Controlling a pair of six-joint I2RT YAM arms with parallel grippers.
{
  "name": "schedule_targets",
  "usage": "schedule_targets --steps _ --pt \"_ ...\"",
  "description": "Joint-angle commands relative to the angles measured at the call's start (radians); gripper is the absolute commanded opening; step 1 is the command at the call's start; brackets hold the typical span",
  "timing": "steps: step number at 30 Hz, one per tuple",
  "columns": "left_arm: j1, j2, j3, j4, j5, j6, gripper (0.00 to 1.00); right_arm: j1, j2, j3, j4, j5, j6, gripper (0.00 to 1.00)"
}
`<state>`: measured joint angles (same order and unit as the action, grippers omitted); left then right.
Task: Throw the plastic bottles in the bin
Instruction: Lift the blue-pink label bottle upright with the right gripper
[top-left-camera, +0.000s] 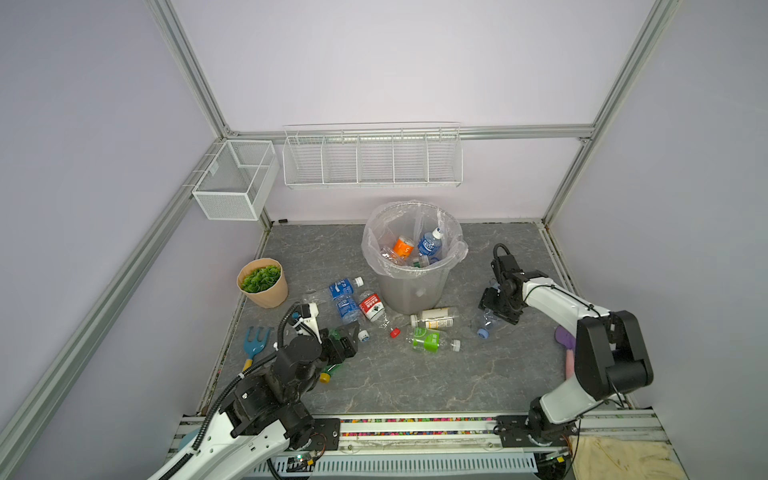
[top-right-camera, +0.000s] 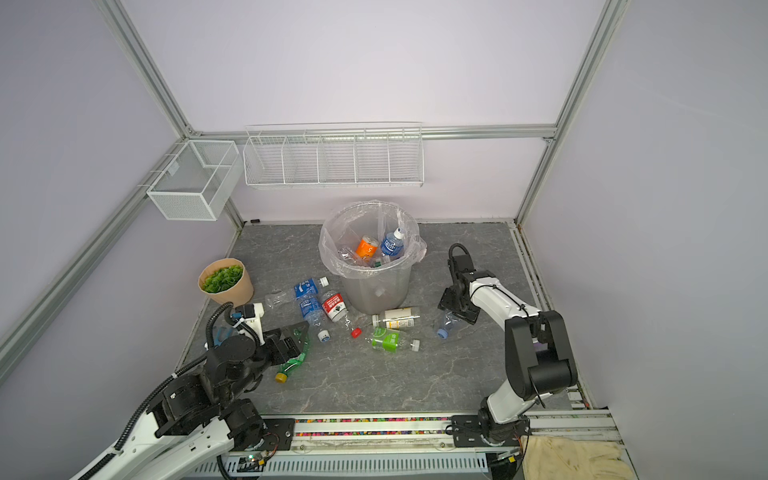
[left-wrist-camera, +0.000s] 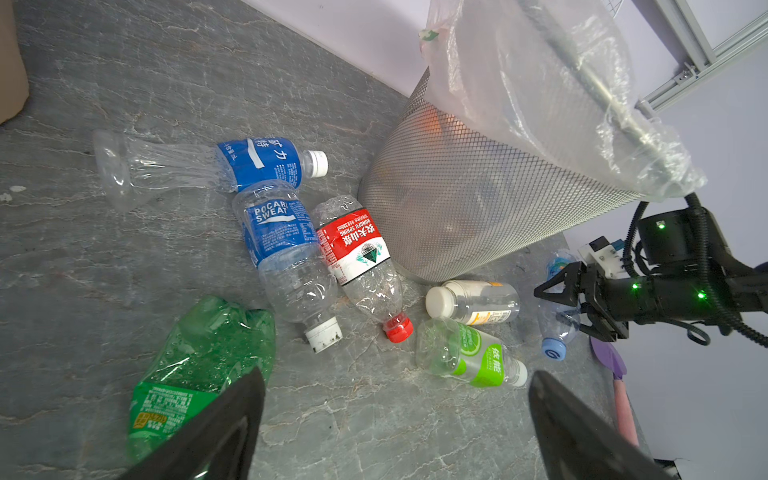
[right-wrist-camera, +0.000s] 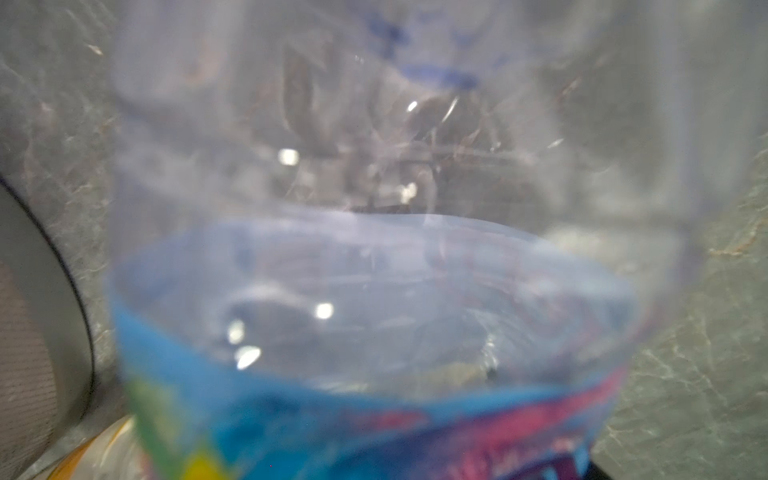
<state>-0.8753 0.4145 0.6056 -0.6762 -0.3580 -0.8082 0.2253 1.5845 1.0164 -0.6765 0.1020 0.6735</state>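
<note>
glossy crinkled plastic bottles, fine mesh bin (matt, veined tabletop).

A tan pot of green leaves stands at the left of the grey tabletop in both top views. A blue hand rake lies just below it. On the walls above hang a white mesh basket and a long divided wire basket. At the right edge lies a purple and pink tool, and a yellowish cloth is at lower right.
</note>
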Motion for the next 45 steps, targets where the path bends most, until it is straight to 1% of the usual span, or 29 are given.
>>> schedule_targets --steps 1,3,5,6,7,18,26,32,38,41,45 --pt "0.002 0.006 -0.008 0.013 0.004 -0.015 0.98 0.017 -0.071 -0.020 -0.020 -0.016 0.001 0.33" --pt "0.002 0.009 -0.006 0.014 0.005 -0.014 0.98 0.025 -0.112 -0.023 -0.025 -0.019 -0.009 0.25" --pt "0.001 0.010 -0.006 0.017 0.005 -0.015 0.98 0.036 -0.155 -0.023 -0.032 -0.027 -0.026 0.15" --pt "0.002 0.012 -0.006 0.019 0.006 -0.014 0.98 0.039 -0.176 -0.024 -0.034 -0.033 -0.031 0.08" --pt "0.003 0.013 -0.007 0.022 0.008 -0.014 0.98 0.045 -0.199 -0.024 -0.036 -0.041 -0.039 0.07" --pt "0.002 0.017 -0.009 0.030 0.018 -0.022 0.98 0.110 -0.493 0.006 -0.054 -0.092 -0.099 0.07" --pt "0.001 0.017 -0.020 0.046 0.026 -0.032 0.97 0.151 -0.679 0.056 -0.089 -0.060 -0.111 0.07" --pt "0.002 0.026 -0.021 0.056 0.031 -0.031 0.97 0.165 -0.836 0.036 -0.021 -0.124 -0.117 0.07" --pt "0.002 0.035 -0.022 0.063 0.034 -0.032 0.97 0.166 -0.947 0.053 -0.025 -0.153 -0.135 0.07" --pt "0.002 0.041 -0.027 0.073 0.034 -0.032 0.97 0.166 -1.005 0.062 -0.033 -0.150 -0.139 0.07" --pt "0.001 0.060 -0.033 0.099 0.049 -0.035 0.97 0.166 -1.075 0.068 -0.035 -0.111 -0.145 0.07"
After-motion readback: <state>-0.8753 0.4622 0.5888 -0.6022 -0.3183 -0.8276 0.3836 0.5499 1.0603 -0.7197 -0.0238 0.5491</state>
